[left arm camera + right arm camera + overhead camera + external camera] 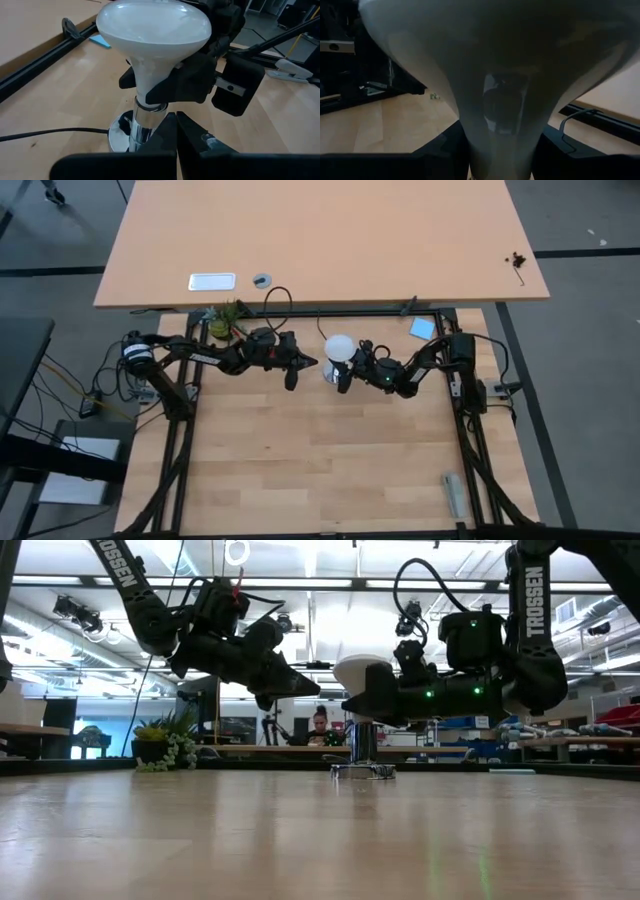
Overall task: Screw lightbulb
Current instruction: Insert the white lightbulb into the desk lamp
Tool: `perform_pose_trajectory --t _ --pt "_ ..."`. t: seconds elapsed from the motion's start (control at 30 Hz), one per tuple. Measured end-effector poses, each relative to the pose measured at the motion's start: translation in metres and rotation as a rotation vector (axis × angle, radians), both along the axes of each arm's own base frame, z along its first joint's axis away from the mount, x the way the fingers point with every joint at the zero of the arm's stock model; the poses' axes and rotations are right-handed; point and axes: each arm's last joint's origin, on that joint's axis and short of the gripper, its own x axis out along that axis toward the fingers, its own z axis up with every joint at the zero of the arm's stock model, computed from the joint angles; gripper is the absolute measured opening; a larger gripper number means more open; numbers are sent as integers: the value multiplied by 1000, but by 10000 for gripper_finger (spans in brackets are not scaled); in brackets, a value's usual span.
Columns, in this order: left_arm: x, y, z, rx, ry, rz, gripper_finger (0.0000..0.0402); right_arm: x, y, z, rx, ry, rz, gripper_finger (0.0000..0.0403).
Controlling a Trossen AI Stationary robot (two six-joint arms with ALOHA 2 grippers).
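Bulb: white, upright, globe on top, at the far middle of the table; its silvery neck goes down into the socket.
Bulb, close up: in the left wrist view the globe flares wide above a narrow neck, with a chrome collar under it.
Socket: round silver base flat on the table, right under the bulb; a black cord runs away from it across the wood.
Right tool: partly open, its two dark fingers clamped on the bulb's neck from either side, just below the globe; the arm reaches in from the right edge.
Right wrist view: the bulb fills the picture, with a dark finger on each side of the neck.
Left tool: shut, holding nothing, tips pressed together; it hangs just beside the bulb on the left, apart from it, above the table.
Left tool, low view: pointed toward the bulb, clear of the wood.
Plant: small green one at the far edge, behind the left arm.
Blue card: at the far right edge of the table.
Room: a person sits far behind the table.
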Motion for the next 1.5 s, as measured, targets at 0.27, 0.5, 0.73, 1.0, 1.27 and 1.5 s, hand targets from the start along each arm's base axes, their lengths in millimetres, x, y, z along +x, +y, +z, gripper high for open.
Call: perform_pose_trajectory --t 0.27,0.5,0.73,1.0,1.27,1.5 --pt "0 0 0 0 0 0 1 -1 1 2 -36 -6 2 164" --pt "0 0 0 0 -1 1 1 -1 1 1 -24 -11 1 172" --pt "0 0 0 0 0 1 1 -1 0 0 -18 -1 -1 184" --pt "0 0 0 0 0 1 1 2 0 -1 30 -16 -15 220" --pt "0 0 0 0 0 1 1 2 -1 3 28 -21 -18 241" --pt "0 0 0 -2 4 1 1 2 0 1 33 -2 -18 247"
